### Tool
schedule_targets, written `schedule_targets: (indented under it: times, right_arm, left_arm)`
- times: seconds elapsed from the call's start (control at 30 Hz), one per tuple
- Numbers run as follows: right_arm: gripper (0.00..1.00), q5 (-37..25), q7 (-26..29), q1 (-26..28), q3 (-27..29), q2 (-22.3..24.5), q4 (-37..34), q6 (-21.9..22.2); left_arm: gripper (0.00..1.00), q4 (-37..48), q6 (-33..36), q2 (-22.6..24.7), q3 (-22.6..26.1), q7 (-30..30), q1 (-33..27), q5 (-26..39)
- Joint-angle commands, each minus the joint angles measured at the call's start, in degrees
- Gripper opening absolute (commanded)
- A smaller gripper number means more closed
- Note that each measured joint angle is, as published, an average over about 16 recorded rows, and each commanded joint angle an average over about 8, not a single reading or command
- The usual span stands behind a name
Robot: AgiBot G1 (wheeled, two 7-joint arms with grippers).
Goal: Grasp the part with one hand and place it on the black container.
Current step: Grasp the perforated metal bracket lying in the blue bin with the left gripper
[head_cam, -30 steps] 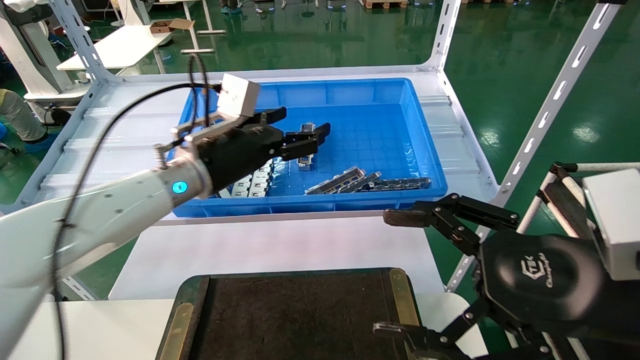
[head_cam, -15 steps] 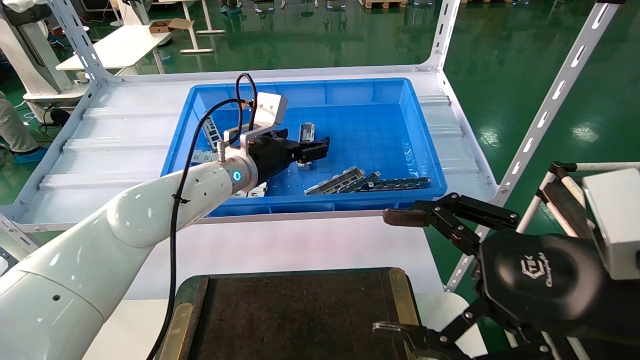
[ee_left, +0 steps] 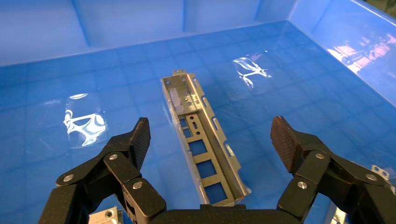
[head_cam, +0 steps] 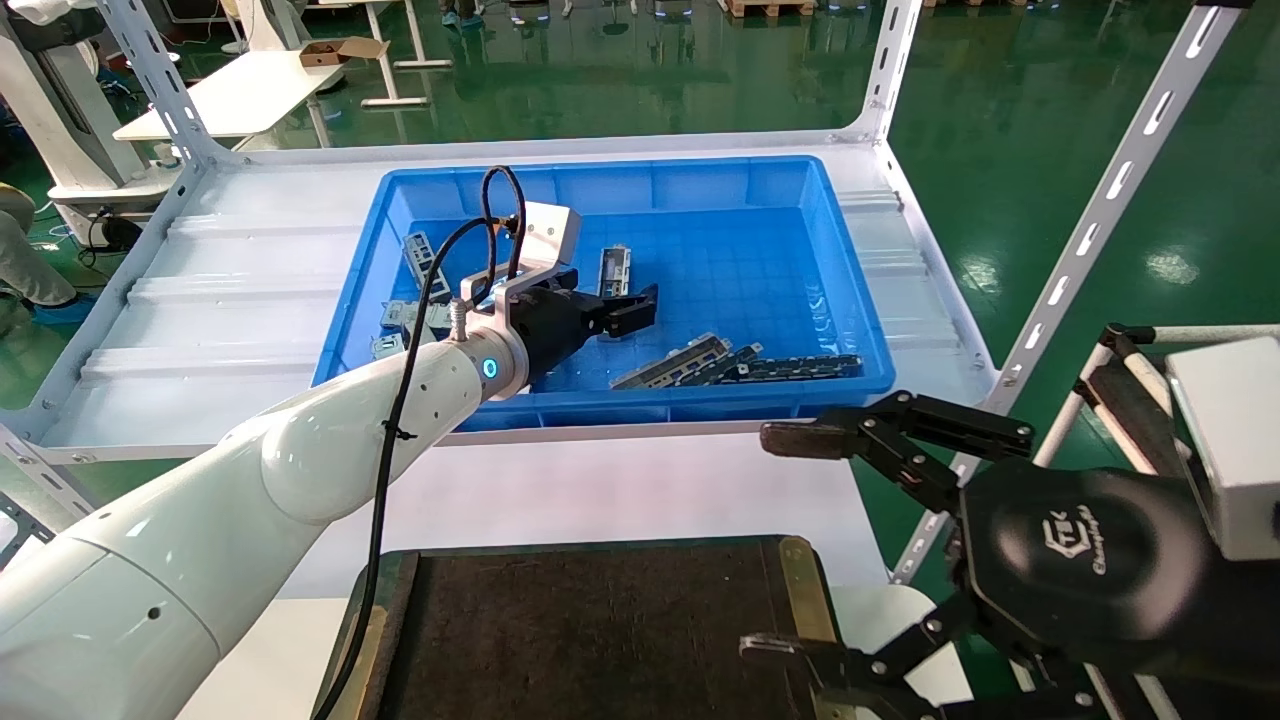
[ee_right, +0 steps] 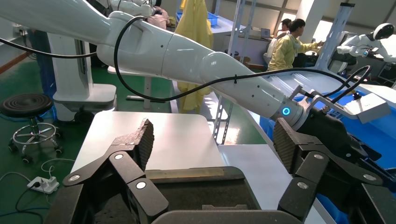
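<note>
- Reaching into the blue bin (head_cam: pixel 850 290), the left gripper (head_cam: pixel 628 312) hung low over the bin's floor, near its middle, with its fingers (ee_left: pixel 138 138) spread wide and holding nothing.
- The part (ee_left: pixel 201 139) lay flat on the bin floor, open side up, directly under the gap between those fingers; in the wrist view it ran lengthwise away from the palm, touching neither finger.
- In the head view the same part (head_cam: pixel 613 270) showed just beyond the fingertips, toward the bin's far wall.
- More grey parts (head_cam: pixel 672 362) lay in a loose row along the bin's near wall, toward its right corner, with a darker strip (head_cam: pixel 800 367) beside them.
- Other metal pieces (head_cam: pixel 405 318) sat by the bin's left wall, partly hidden behind the left arm.
- The bin stood on a pale shelf (head_cam: pixel 250 260) framed by slotted posts.
- The tray (head_cam: pixel 590 630) lay on the white surface (head_cam: pixel 560 490) at its near edge, close to the robot, well apart from the bin, with brass strips along its side edges and nothing on its visible part.
- The right gripper (head_cam: pixel 795 545) was parked beside the tray's right edge, above that corner, its fingers (ee_right: pixel 140 137) spread wide and empty.
</note>
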Motion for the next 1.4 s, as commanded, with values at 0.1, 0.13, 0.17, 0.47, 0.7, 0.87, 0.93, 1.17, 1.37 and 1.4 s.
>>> schedule_targets:
  times: [0.1, 0.13, 0.17, 0.47, 0.7, 0.87, 0.93, 1.17, 1.37, 1.4]
  right_arm:
    - [0.0, 0.0, 0.0, 0.0, 0.0, 0.0, 0.0, 0.0]
    - [0.0, 0.0, 0.0, 0.0, 0.0, 0.0, 0.0, 0.0]
    - [0.0, 0.0, 0.0, 0.0, 0.0, 0.0, 0.0, 0.0]
    - [0.0, 0.0, 0.0, 0.0, 0.0, 0.0, 0.0, 0.0]
    - [0.0, 0.0, 0.0, 0.0, 0.0, 0.0, 0.0, 0.0]
    - [0.0, 0.0, 0.0, 0.0, -0.1, 0.0, 0.0, 0.0]
    - [0.0, 0.0, 0.0, 0.0, -0.1, 0.0, 0.0, 0.0]
    - [0.0, 0.1, 0.0, 0.0, -0.1, 0.0, 0.0, 0.0]
    - [0.0, 0.1, 0.0, 0.0, -0.1, 0.0, 0.0, 0.0]
    - [0.0, 0.1, 0.0, 0.0, -0.1, 0.0, 0.0, 0.0]
  left_arm:
    - [0.0, 0.7, -1.5, 0.0, 3.2, -2.5, -0.6, -0.8]
    - [0.0, 0.9, -1.7, 0.0, 3.9, -3.1, -0.7, -1.0]
    - [0.0, 1.0, -2.0, 0.0, 4.6, -3.6, -0.8, -1.1]
    - [0.0, 1.9, -3.8, 0.0, 10.2, -7.8, -1.9, -2.4]
    - [0.0, 2.5, -5.0, 0.0, 13.6, -10.3, -2.5, -3.2]
    - [0.0, 3.1, -5.9, 0.0, 15.7, -11.9, -2.9, -3.7]
    - [0.0, 3.2, -6.4, 0.0, 16.3, -12.6, -3.0, -3.9]
    - [0.0, 2.5, -9.6, -0.1, 17.3, -15.0, -4.2, -5.5]
    - [0.0, -0.8, -12.2, -0.9, 17.1, -17.0, -5.8, -7.4]
    - [0.0, -1.7, -12.4, -1.2, 17.1, -17.2, -6.0, -7.6]
